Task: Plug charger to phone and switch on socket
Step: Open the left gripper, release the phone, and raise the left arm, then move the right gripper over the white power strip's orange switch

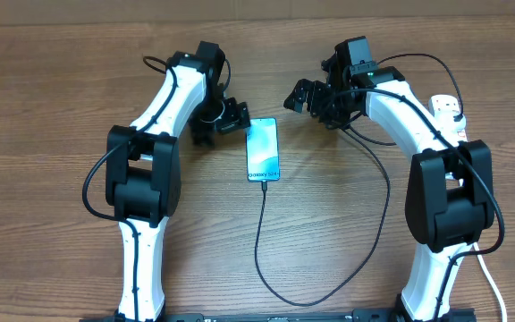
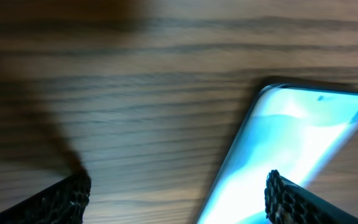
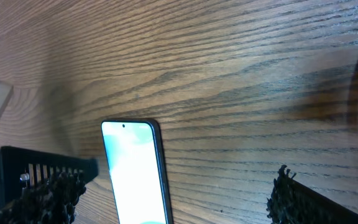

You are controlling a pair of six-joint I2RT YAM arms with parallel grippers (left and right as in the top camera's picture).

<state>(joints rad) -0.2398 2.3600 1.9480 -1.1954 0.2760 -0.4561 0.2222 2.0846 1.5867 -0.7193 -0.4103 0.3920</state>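
**Wood counter, phone in the middle, both grippers empty**

Brown wood-grain counter (image 1: 52,80) all round. The phone (image 1: 263,149) lies flat with its screen lit cyan. The charger (image 1: 259,241) tip sits at the phone's text end and looks plugged in, and its black cable loops off to the phone's right. The left gripper (image 1: 224,123) is just left of the phone's far end, spread wide, holding nothing. The right gripper (image 1: 304,95) is off the phone's far-right corner, also wide apart and empty. The socket (image 1: 450,112) is well right of the phone, mostly hidden behind the arm.
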